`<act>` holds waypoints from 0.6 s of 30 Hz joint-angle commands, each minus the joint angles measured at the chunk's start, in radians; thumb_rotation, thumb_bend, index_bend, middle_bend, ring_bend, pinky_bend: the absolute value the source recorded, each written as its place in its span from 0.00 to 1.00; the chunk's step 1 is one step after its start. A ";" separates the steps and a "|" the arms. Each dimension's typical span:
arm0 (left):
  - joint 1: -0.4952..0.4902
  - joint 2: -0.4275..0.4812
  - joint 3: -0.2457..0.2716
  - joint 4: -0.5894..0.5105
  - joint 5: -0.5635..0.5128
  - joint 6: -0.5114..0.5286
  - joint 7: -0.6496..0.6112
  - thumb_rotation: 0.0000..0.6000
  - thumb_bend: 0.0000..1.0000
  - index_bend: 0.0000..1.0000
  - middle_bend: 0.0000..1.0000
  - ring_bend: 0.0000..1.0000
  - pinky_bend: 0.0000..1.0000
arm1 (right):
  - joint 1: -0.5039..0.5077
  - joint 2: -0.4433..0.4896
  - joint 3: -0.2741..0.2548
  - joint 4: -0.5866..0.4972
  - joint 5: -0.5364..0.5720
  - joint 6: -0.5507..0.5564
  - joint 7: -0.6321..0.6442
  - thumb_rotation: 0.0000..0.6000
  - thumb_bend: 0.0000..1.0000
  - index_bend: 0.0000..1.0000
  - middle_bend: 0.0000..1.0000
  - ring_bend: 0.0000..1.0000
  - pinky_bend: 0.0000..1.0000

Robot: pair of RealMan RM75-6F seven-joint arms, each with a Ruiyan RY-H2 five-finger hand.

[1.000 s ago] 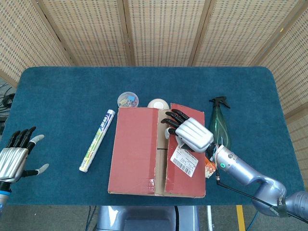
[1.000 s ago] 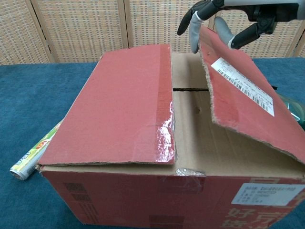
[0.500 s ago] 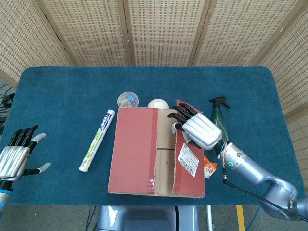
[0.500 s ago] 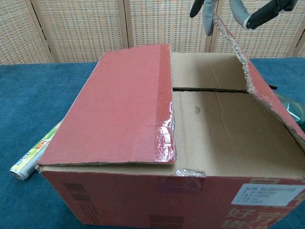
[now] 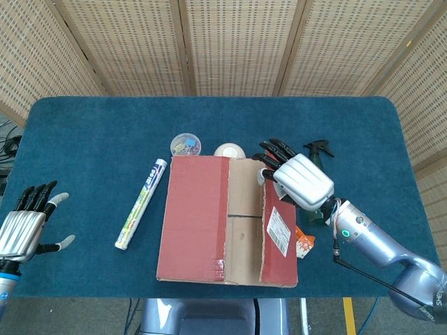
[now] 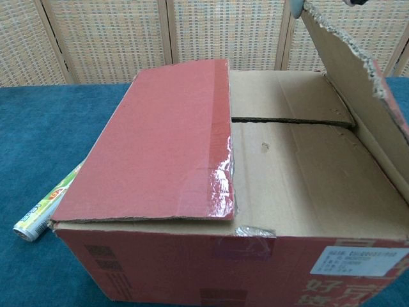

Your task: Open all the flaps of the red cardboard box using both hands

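The right hand (image 5: 302, 181) is at the far end of the box's right flap (image 5: 278, 234), its dark fingers (image 5: 274, 149) stretched toward the far side over the flap's top edge. The flap stands nearly upright under it, its white shipping label facing right. Whether the thumb pinches the cardboard cannot be told from the head view, and the chest view shows only a grey fingertip beside the flap's torn edge (image 6: 358, 54) at the top of the frame.

The left hand (image 5: 22, 227) hovers at the near left corner of the desk (image 5: 91, 132), well apart from the box, its fingers spread and holding nothing.

The red cardboard box (image 5: 227, 220) sits at the near middle of the desk. Its left flap (image 6: 160, 137) lies flat and closed, glossy tape along its inner edge. With the right flap raised, the two brown inner flaps (image 6: 294, 160) show beneath, lying flat and meeting at a dark seam.

A rolled tube (image 5: 140, 204) lies on the desk just left of the box. A small clear tub of coloured bits (image 5: 186, 145) and a white round thing (image 5: 229, 150) sit just behind the box's far edge. A green spray bottle (image 5: 318, 150) lies to the right, mostly hidden by the right hand and forearm. An orange packet (image 5: 303, 239) peeks out beside the box's right wall.
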 commanded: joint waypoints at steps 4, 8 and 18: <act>-0.002 0.003 0.001 -0.003 -0.008 -0.004 0.007 0.72 0.21 0.16 0.00 0.00 0.00 | -0.012 0.036 -0.004 0.001 0.013 -0.012 -0.017 1.00 0.95 0.45 0.18 0.00 0.01; -0.003 0.003 0.001 -0.004 -0.012 -0.006 0.012 0.72 0.21 0.16 0.00 0.00 0.00 | -0.021 0.061 -0.009 0.005 0.025 -0.023 -0.029 1.00 0.95 0.45 0.18 0.00 0.01; -0.008 -0.004 0.000 -0.007 -0.009 -0.006 0.021 0.72 0.21 0.16 0.00 0.00 0.00 | -0.054 0.127 -0.003 0.010 0.045 -0.005 -0.039 1.00 0.93 0.45 0.18 0.00 0.01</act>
